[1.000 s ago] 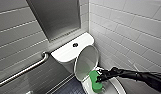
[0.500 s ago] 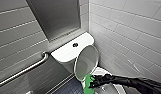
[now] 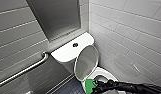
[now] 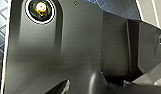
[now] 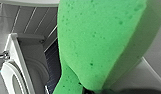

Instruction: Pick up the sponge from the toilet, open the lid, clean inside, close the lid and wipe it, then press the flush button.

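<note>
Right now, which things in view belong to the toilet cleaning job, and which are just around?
Job: sponge; raised lid; toilet; flush button.
Just there: grab bar; metal wall panel; tiled walls; dark floor.

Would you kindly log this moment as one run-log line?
lid: raised | right claw: shut on sponge | sponge: at toilet rim | flush button: on tank top

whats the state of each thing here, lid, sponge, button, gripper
lid: open, raised on its hinge
right gripper: shut on the sponge
sponge: held, pinched at one end
flush button: nothing touching it
</note>
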Motion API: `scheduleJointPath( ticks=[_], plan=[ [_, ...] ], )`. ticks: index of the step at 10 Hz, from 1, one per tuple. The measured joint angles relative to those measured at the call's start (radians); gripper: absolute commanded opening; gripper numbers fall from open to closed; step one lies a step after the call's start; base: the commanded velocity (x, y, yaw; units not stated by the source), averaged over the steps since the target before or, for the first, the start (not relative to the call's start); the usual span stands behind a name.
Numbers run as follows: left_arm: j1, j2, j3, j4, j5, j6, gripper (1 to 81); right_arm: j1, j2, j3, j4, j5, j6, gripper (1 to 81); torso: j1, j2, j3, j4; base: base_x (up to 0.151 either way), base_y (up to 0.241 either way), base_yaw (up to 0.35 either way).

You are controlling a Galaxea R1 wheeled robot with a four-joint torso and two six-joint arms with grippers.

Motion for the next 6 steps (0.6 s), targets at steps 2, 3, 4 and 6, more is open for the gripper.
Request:
scheduleJointPath(
  ticks=[2,3,4,6],
  plan=[
    [0.000,0.000,0.000,0.000,0.000,0.000,81.1,-0.007,-0.100,0.104,-0.002,0.013,0.003,1.0,0.000,0.000,0.000,0.000,0.000,0.000,0.000],
    [0.000,0.000,0.000,0.000,0.000,0.000,81.1,-0.020,-0.156,0.161,-0.003,0.019,0.007,1.0,0.000,0.000,0.000,0.000,0.000,0.000,0.000],
    [0.000,0.000,0.001,0.000,0.000,0.000,81.1,-0.036,-0.209,0.213,-0.003,0.028,0.011,1.0,0.000,0.000,0.000,0.000,0.000,0.000,0.000],
    [0.000,0.000,0.002,0.000,-0.001,0.000,81.1,-0.077,-0.286,0.280,-0.013,0.056,0.026,1.0,0.000,0.000,0.000,0.000,0.000,0.000,0.000]
  ],
)
